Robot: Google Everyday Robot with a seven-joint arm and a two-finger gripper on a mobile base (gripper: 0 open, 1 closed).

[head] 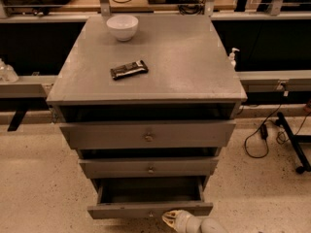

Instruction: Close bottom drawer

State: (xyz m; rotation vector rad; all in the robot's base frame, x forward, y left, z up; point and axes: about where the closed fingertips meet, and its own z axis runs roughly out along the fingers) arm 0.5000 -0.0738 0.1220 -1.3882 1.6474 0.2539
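The grey cabinet (pixel 146 81) has three drawers. The bottom drawer (pixel 149 209) is pulled out, its dark inside showing, and its flat front sits near the lower edge of the view. The middle drawer (pixel 148 167) and the top drawer (pixel 146 135) stand out a little. My gripper (pixel 171 219) is at the bottom edge of the view. Its pale tip is right at the bottom drawer's front, just right of the centre; I cannot tell whether it touches.
A white bowl (pixel 122 26) and a dark snack bar (pixel 129 69) lie on the cabinet top. A black cable (pixel 257 140) and a black stand leg (pixel 294 147) lie on the floor at right. Grey rails run behind the cabinet.
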